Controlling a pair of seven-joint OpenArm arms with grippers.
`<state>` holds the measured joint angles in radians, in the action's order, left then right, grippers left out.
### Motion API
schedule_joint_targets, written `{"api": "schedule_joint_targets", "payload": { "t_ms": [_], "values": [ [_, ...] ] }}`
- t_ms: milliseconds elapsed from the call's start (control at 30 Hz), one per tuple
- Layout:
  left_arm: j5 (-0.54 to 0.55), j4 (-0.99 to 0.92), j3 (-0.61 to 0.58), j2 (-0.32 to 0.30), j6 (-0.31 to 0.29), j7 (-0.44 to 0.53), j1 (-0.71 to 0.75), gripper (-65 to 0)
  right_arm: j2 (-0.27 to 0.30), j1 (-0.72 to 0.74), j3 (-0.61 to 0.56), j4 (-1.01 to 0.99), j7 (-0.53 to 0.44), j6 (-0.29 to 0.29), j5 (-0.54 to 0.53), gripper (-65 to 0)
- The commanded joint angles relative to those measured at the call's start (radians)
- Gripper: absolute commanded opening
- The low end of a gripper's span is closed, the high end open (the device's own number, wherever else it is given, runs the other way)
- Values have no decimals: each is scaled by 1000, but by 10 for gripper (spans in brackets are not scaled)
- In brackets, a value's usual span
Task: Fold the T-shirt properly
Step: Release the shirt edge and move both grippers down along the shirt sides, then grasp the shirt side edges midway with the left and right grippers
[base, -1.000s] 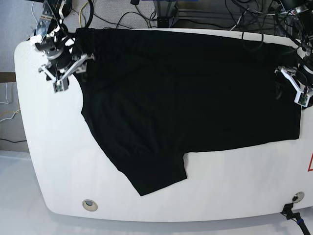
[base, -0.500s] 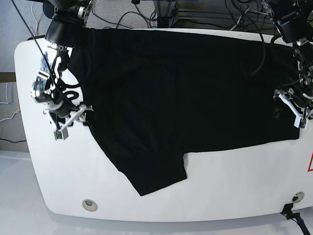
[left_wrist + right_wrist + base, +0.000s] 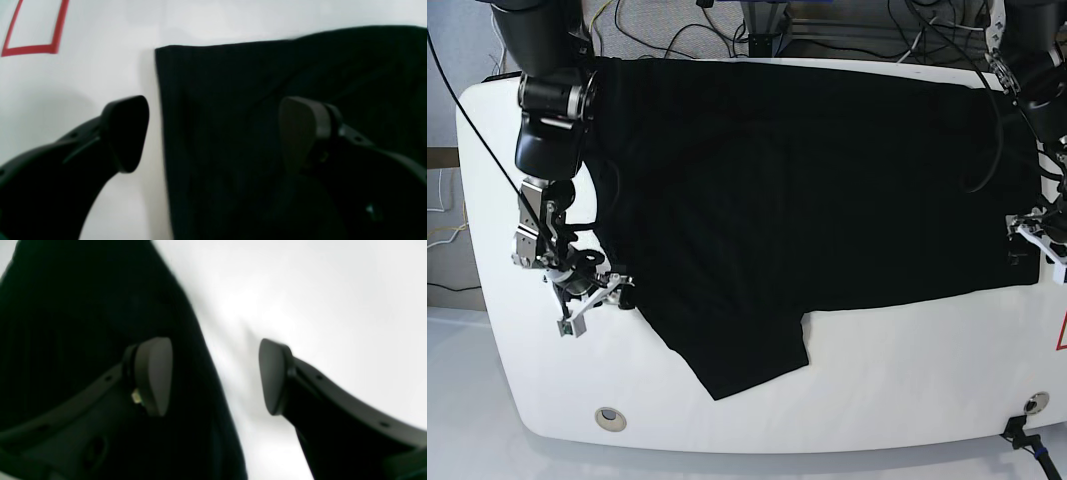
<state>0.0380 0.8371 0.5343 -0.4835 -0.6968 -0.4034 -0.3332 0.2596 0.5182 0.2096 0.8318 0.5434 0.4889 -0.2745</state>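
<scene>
The black T-shirt (image 3: 807,190) lies spread flat on the white table (image 3: 907,370), one sleeve pointing to the front. My right gripper (image 3: 595,310) is at its left edge, just above that sleeve. In the right wrist view this gripper (image 3: 213,376) is open and straddles the T-shirt (image 3: 66,306) edge, one finger over cloth, the other over bare table. My left gripper (image 3: 1039,248) is at the shirt's right front corner. In the left wrist view it (image 3: 213,133) is open across the T-shirt (image 3: 227,100) edge near that corner. Neither holds anything.
A red outlined mark (image 3: 33,50) is on the table beyond the shirt corner, and it shows cut off at the right rim. Round holes (image 3: 609,418) sit near the front edge. Cables (image 3: 687,35) hang behind the table.
Both arms have moved forward along the shirt's side edges, the right gripper down the left side toward the sleeve, the left gripper toward the right front corner. Both stayed open.
</scene>
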Motion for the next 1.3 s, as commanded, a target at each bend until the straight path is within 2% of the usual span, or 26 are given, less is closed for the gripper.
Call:
{"api": "schedule_joint_targets", "payload": {
  "t_ms": [0, 167, 267, 367, 500, 1000, 1100, 1200, 1267],
  "values": [
    [17, -20, -24, -24, -1, 21, -51, -72, 11, 78, -2, -75, -65, 3, -15, -251],
    [17, -184, -79, -42, -1, 133, -128, -72, 11, 147, -75, -240, -176, -3, -13, -250],
    [17, -282, -79, -62, -1, 151, -177, -72, 8, 148, -115, -288, -222, -3, -13, -250],
    [17, -313, -79, -63, -1, 157, -206, -72, 5, 142, -121, -296, -225, 0, -13, -250],
    [15, -313, -81, -63, 35, 189, -208, -72, -16, 116, -121, -291, -225, 1, -15, -250],
    [17, -313, -81, -63, 41, 191, -209, -72, -79, 110, -121, -289, -223, 1, -15, -254],
    [17, -313, -81, -63, 111, 191, -209, -72, -81, 110, -121, -289, -223, 1, -15, -269],
    [17, -313, -81, -63, 180, 192, -209, -72, -81, 110, -121, -289, -223, 1, -15, -342],
    [-2, -313, -81, -63, 225, 192, -214, -72, -81, 110, -121, -289, -223, 1, -15, -365]
  ]
}}
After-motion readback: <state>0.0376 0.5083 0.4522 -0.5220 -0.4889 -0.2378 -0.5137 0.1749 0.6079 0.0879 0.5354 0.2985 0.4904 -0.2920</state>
